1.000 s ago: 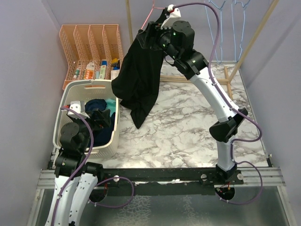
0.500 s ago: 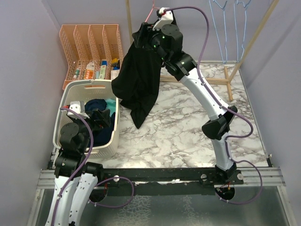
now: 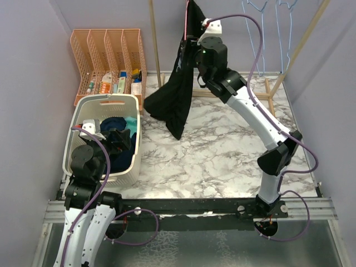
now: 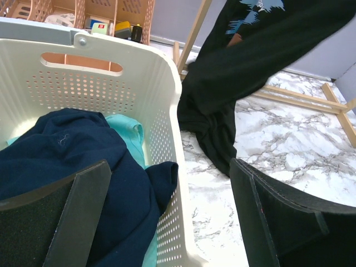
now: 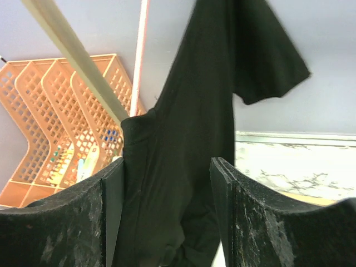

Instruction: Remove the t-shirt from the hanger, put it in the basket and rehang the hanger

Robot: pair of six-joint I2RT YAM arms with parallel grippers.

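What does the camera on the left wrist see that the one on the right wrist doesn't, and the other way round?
Only the left wrist view shows the white basket with dark blue clothes inside, and a blue print on the black t-shirt. Only the right wrist view shows a thin pink rod. Both show the t-shirt, the orange rack and the marble table.

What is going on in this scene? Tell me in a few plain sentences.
The right arm reaches up to the black t-shirt hanging at the back; the right claw is open, a finger either side of the fabric. The left claw hangs open above the white laundry basket of clothes, holding nothing. The shirt is not yet off.
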